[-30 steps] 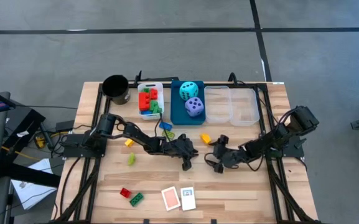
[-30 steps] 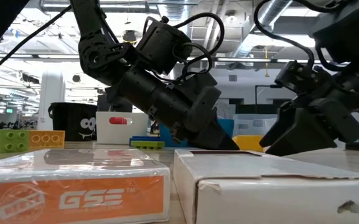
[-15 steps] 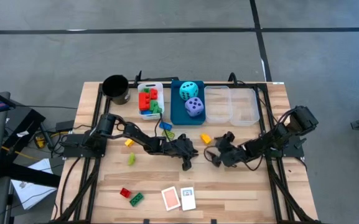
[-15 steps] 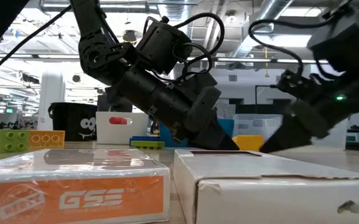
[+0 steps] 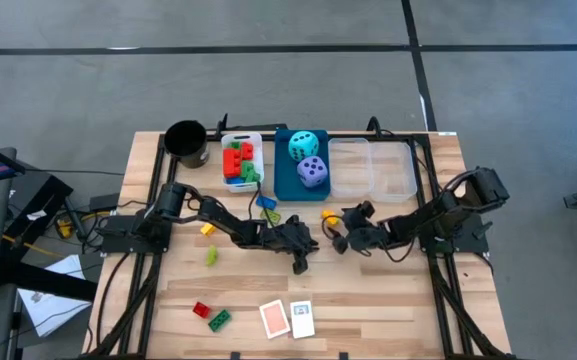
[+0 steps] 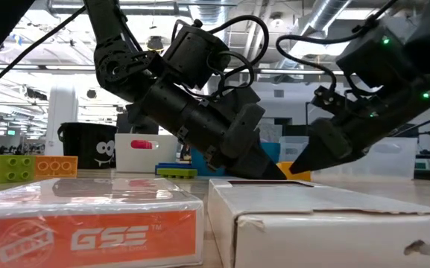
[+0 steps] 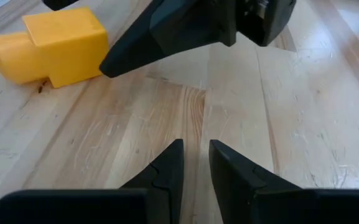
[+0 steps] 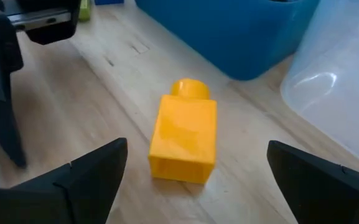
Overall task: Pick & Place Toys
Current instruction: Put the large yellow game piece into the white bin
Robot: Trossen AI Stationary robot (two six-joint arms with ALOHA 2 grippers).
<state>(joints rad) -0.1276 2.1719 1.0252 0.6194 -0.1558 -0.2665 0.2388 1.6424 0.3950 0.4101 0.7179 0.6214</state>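
Note:
A yellow brick [image 8: 182,138] lies on its side on the wood table, just near of the blue bin; it also shows in the high view [image 5: 329,215] and in the left wrist view [image 7: 50,45]. My right gripper [image 8: 195,186] is open, low over the table, its two fingers standing wide on either side of the brick without touching it; it also shows in the high view [image 5: 340,237]. My left gripper [image 5: 301,256] is slightly open and empty at mid-table, tips near the wood. The cyan die [image 5: 305,144] and purple die [image 5: 312,172] sit in the blue bin.
A white bin [image 5: 230,140] holds red and green bricks; a black cup [image 5: 187,142] and clear bins [image 5: 373,168] stand at the far edge. Loose bricks [image 5: 265,203], [image 5: 211,255], [image 5: 208,314] lie on the table. Two cards [image 5: 286,319] lie near the front edge.
My right gripper has gone toward the table's left and far edge, up to the yellow brick, and stays open. The brick has not moved. My left arm has kept still.

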